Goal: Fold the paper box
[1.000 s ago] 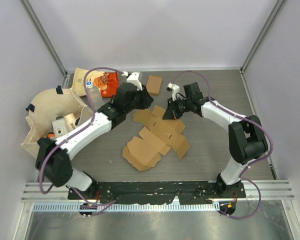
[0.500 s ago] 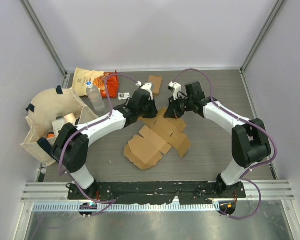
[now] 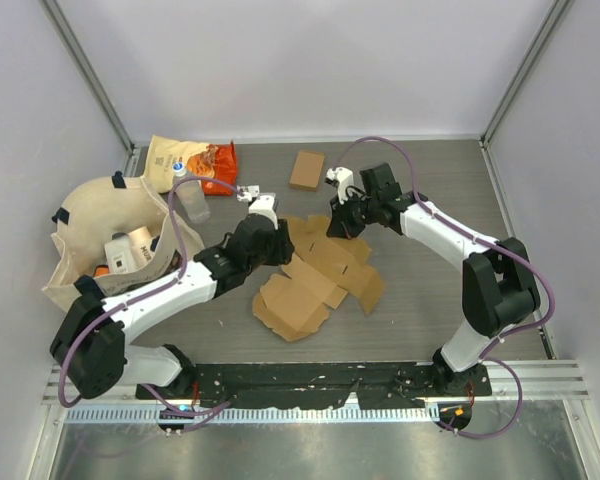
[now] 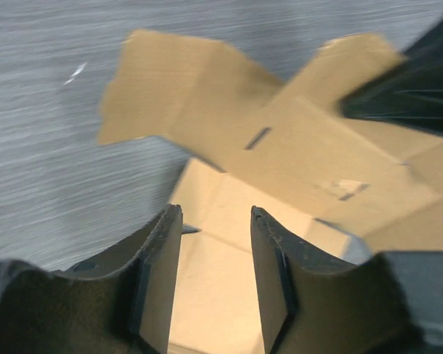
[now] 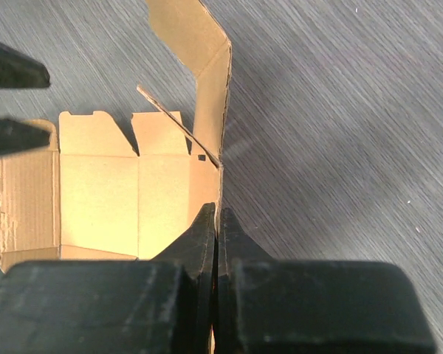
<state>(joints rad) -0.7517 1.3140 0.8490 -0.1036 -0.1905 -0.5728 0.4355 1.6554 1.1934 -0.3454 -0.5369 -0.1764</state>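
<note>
The paper box lies unfolded as a flat brown cardboard blank in the middle of the table, with several flaps spread out. My right gripper is shut on the edge of a far flap, which stands up from the table; in the right wrist view the cardboard edge runs into the closed right gripper. My left gripper hovers over the blank's left side. In the left wrist view the left gripper is open with only cardboard below it and nothing between its fingers.
A small folded cardboard box sits at the back. At the back left are an orange snack bag, a tan pouch and a water bottle. A cloth tote with items stands at the left edge.
My left gripper has pulled back from the blank's far flaps toward the near left and opened. The right gripper keeps its hold on the flap, hardly moving.
</note>
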